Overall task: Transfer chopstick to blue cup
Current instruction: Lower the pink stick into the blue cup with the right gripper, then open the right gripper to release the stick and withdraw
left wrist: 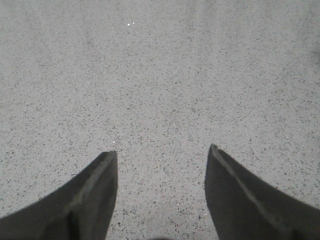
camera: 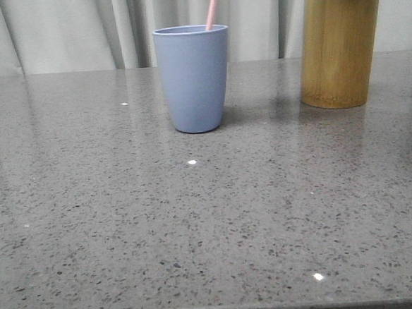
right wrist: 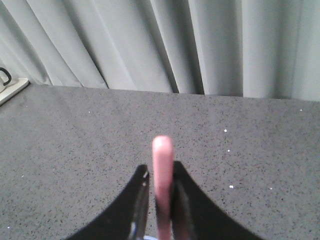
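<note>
Where the grey speckled table [camera: 211, 225] fills the lower three quarters of the front view, pale pleated curtains [camera: 77, 29] close off the strip along the top of the frame. Next in size, a tan bamboo holder [camera: 340, 49] stands upright at the upper right, well apart from the blue cup [camera: 194, 81], which stands upright just left of the frame's centre line in the upper half. The chopstick [camera: 213, 7] rises out of the cup's mouth near its right rim, leaning slightly to the right, and runs off the top edge of the frame; how deep its lower end sits inside the cup cannot be seen.

In the right wrist view, the right gripper [right wrist: 162, 187] sits at the bottom centre of the frame with its two dark fingers [right wrist: 140, 200] pressed in against the pink stick, pinching it between them; the rounded end of the stick points toward the camera, with table and curtains behind.

In the left wrist view, the left gripper [left wrist: 162, 155] has its fingers [left wrist: 95, 190] spread wide at the bottom corners of the frame, nothing between them but bare speckled tabletop.
</note>
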Robot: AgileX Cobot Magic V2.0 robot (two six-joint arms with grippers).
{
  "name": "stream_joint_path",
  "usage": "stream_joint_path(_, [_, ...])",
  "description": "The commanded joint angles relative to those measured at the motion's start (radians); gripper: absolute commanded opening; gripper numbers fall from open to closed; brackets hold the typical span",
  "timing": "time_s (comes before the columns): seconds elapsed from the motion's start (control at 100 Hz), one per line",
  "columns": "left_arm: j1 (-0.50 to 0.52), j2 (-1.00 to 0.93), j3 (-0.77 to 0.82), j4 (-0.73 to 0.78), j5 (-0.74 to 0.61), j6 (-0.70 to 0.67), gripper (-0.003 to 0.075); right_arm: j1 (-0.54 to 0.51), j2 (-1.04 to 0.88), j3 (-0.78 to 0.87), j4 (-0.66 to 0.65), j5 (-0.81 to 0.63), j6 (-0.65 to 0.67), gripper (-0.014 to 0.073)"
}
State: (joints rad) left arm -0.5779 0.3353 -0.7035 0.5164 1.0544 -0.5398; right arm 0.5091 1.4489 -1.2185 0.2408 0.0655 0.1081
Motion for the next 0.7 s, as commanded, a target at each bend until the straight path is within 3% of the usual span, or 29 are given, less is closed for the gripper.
stream_joint_path(0.0, [-0.002, 0.012, -0.022, 0.029, -0.055, -0.007, 0.0390, 0.001, -0.036, -0.036, -0.012, -0.052, 0.000, 0.0292])
stream_joint_path(0.08, [-0.002, 0.012, -0.022, 0.029, -0.055, -0.007, 0.0390, 0.001, -0.036, -0.036, -0.012, -0.054, 0.000, 0.0405])
stream_joint_path(0.15, [-0.002, 0.012, -0.022, 0.029, -0.055, -0.007, 0.0390, 0.001, -0.036, -0.036, -0.012, -0.057, 0.000, 0.0446])
stream_joint_path(0.45, [-0.002, 0.012, -0.022, 0.029, -0.055, -0.007, 0.0390, -0.030, -0.105, -0.069, -0.015, 0.052, -0.072, 0.0447])
stream_joint_path(0.69, [-0.002, 0.012, -0.022, 0.029, -0.055, -0.007, 0.0390, -0.204, -0.280, -0.072, -0.078, 0.289, -0.102, 0.0447])
